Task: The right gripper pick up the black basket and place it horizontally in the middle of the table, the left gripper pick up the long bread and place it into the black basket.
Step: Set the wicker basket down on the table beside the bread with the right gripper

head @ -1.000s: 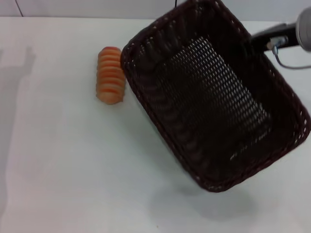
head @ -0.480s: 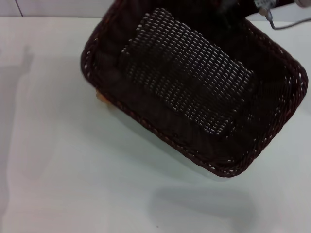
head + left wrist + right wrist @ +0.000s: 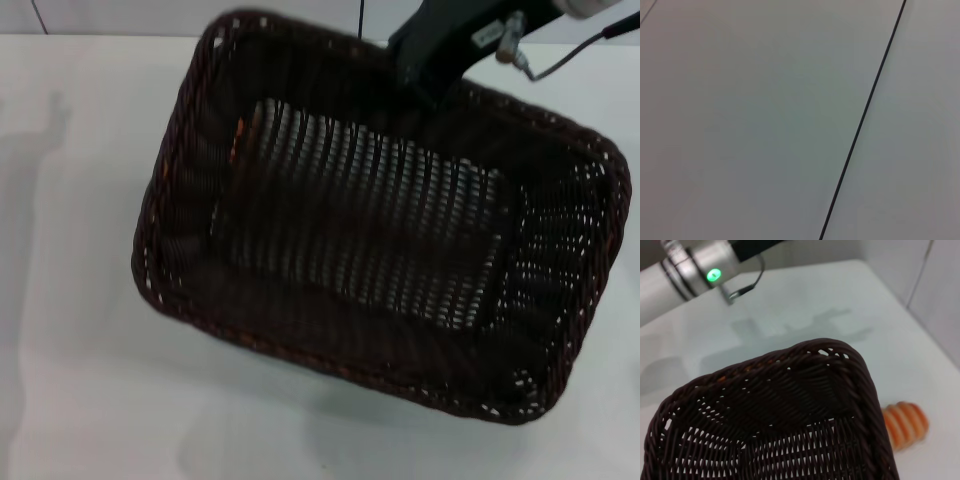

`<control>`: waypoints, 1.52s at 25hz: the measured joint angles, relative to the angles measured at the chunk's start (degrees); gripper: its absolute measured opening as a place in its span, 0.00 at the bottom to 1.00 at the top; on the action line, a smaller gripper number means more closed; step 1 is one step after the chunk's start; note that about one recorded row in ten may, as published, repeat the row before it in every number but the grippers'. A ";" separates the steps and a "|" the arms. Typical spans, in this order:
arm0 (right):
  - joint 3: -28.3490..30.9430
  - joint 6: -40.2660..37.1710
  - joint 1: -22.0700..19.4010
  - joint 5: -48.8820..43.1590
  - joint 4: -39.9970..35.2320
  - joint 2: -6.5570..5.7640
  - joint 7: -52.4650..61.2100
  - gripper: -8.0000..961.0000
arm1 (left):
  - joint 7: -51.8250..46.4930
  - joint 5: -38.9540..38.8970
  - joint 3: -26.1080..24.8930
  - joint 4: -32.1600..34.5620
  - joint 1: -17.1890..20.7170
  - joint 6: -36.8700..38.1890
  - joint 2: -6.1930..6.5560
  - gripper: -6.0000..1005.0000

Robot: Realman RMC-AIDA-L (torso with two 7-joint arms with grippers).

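My right gripper [image 3: 418, 92] is shut on the far rim of the black basket [image 3: 370, 250] and holds it in the air over the white table [image 3: 70, 390], its shadow below. The basket lies nearly crosswise, tilted a little. The long bread is covered by the basket in the head view; only an orange glint [image 3: 238, 140] shows through the weave. In the right wrist view the striped bread [image 3: 905, 422] lies on the table beside the basket's corner [image 3: 850, 370]. The left arm with its green-lit ring [image 3: 714, 275] hangs apart from both, over the table's far side.
The left wrist view shows only a plain pale surface crossed by a thin dark line [image 3: 865, 115]. A grey cable [image 3: 565, 55] runs off the right arm. Bare white table lies to the left and in front of the basket.
The basket has swung left and turned from steeply slanted to nearly crosswise. It now covers the bread, which lay in plain sight one second ago.
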 joint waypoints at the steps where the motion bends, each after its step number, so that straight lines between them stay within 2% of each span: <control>1: -0.75 0.85 1.00 0.01 -2.28 -0.06 -0.42 0.18 | 0.45 -0.13 -0.02 0.00 -0.13 -0.14 -0.03 0.86; 14: -4.10 3.24 6.14 -0.54 -11.85 -0.72 -4.36 0.19 | 2.57 -0.32 -0.79 0.02 -1.05 -0.55 -0.17 0.86; 26: -7.37 -2.07 9.77 0.33 -19.89 1.09 -6.60 0.20 | 2.61 0.01 -0.68 -0.04 -1.43 -0.56 -0.27 0.86; 34: -12.57 -3.30 9.99 1.04 -22.30 1.56 -5.58 0.21 | 2.61 0.01 -0.37 0.07 -1.42 -0.18 -0.35 0.86; 38: -12.61 -4.70 9.98 1.04 -23.90 1.55 -5.20 0.21 | 2.61 0.01 -0.30 0.05 -1.30 -0.14 -0.43 0.86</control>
